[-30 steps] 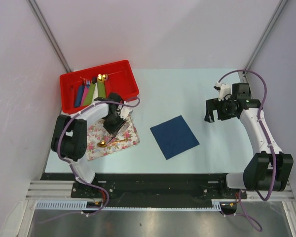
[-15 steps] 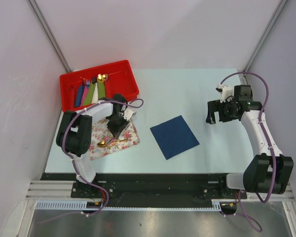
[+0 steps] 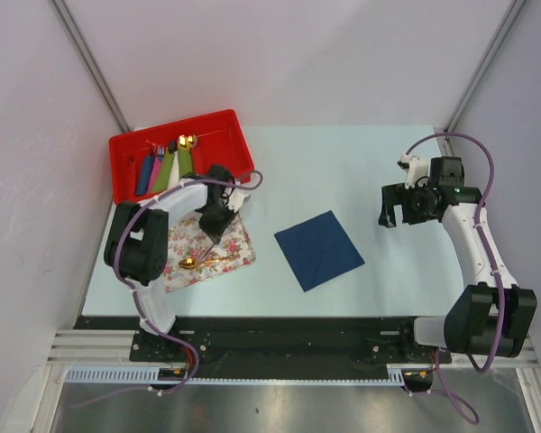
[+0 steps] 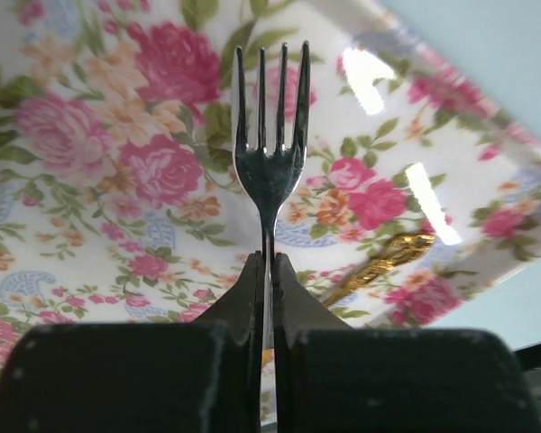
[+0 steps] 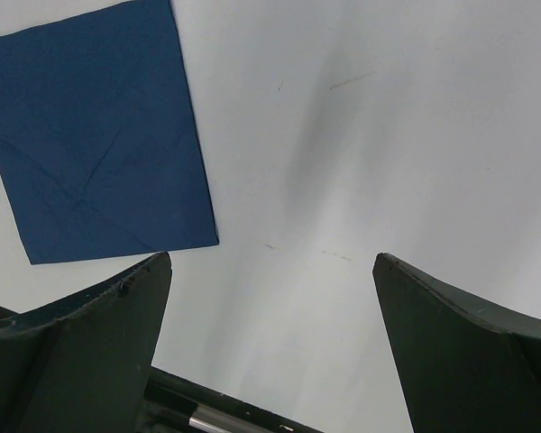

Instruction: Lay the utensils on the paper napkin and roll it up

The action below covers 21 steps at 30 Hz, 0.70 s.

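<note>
My left gripper [image 4: 269, 262] is shut on the stem of the silvery fork [image 4: 270, 153], tines pointing away, still on the pink-flowered tray [image 4: 90, 180]. In the top view the left gripper [image 3: 216, 219] hovers over the tray's far right part. The gold spoon [image 3: 202, 262] lies on the tray and also shows in the left wrist view [image 4: 379, 266]. The navy napkin [image 3: 319, 249] lies flat and unrolled at the table's middle; it also shows in the right wrist view [image 5: 95, 135]. My right gripper [image 3: 389, 209] is open and empty, above the table right of the napkin.
A red bin [image 3: 221, 149] at the back left holds several coloured rolls [image 3: 162, 167] with gold tips. The flowered tray [image 3: 239, 248] sits just in front of it, near the table's left edge.
My left gripper has closed on the fork and moved slightly toward the far right of the tray. The right arm has shifted slightly right. The napkin and the spoon have not moved.
</note>
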Motion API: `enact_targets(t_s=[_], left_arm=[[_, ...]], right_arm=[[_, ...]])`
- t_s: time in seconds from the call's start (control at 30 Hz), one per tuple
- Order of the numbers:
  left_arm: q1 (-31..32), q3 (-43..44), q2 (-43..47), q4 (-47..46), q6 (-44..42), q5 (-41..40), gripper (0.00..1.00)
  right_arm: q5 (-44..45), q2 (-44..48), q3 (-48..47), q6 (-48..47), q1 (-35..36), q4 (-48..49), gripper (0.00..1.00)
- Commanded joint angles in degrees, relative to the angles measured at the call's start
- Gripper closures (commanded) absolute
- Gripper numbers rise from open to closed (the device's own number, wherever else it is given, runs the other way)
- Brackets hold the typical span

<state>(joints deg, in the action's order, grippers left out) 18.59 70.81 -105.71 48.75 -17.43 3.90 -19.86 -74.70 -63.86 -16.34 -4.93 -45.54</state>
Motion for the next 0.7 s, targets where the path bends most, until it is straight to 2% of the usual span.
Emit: enact_targets(t_s=[0.0, 0.07, 0.17, 0.37, 0.47, 0.57, 0.67], left_arm=[[0.66, 8.72, 5.33, 0.9, 6.34, 5.23, 1.0], [1.53, 11.79, 7.44, -0.23, 13.08, 3.84, 1.0], [5.22, 17.06, 7.37, -0.15, 23.53, -3.27, 1.0], [10.67, 21.47, 3.94, -3.91, 40.51, 5.05, 1.0], [15.41, 23.14, 0.78, -6.82, 46.23, 5.59, 1.0], [20.42, 27.09, -3.61, -7.0, 48.62, 2.87, 1.0], [23.68, 31.65, -8.71, -8.14, 50.12, 4.79, 1.0]], right_arm=[[-0.01, 1.4, -0.83, 0.25, -0.52, 0.71, 0.0], [-0.09, 1.22, -1.01, 0.25, -0.43, 0.45, 0.0], [0.26, 0.96, -1.53, 0.17, -0.52, 0.45, 0.0], [0.26, 0.69, -1.54, 0.34, -0.87, 1.06, 0.0], [0.34, 0.87, -1.54, 0.17, -0.87, 0.98, 0.0], [0.17, 1.04, -1.01, 0.34, -1.31, 1.33, 0.0], [-0.36, 0.87, -0.83, 0.87, -1.92, 1.94, 0.0]])
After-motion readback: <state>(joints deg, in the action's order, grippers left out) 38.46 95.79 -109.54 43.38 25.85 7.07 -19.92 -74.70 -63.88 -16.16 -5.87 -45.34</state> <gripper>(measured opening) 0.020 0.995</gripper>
